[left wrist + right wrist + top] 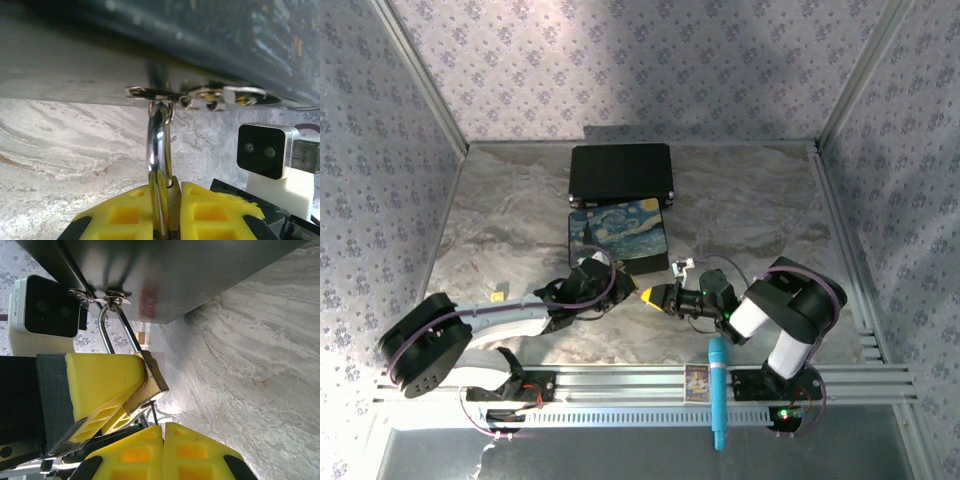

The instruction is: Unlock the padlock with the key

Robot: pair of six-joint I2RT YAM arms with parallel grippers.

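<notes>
The padlock (154, 381), a small brass body with a silver shackle (159, 145), hangs from the hasp (165, 93) on the painted box (618, 236). My left gripper (176, 187) is shut on the brass body, one yellow finger (100, 377) on each side. My right gripper (164, 427) is shut on the key (154, 416). Only the key's thin shaft shows, running from between the pads up to the padlock's underside. In the top view the two grippers meet tip to tip in front of the box, left (618, 286) and right (656, 296).
A black case (620, 172) lies behind the painted box. A small yellow cube (498, 295) sits by the left arm, and a teal tool (717, 392) lies across the front rail. Metal frame walls enclose the marbled table (760, 210).
</notes>
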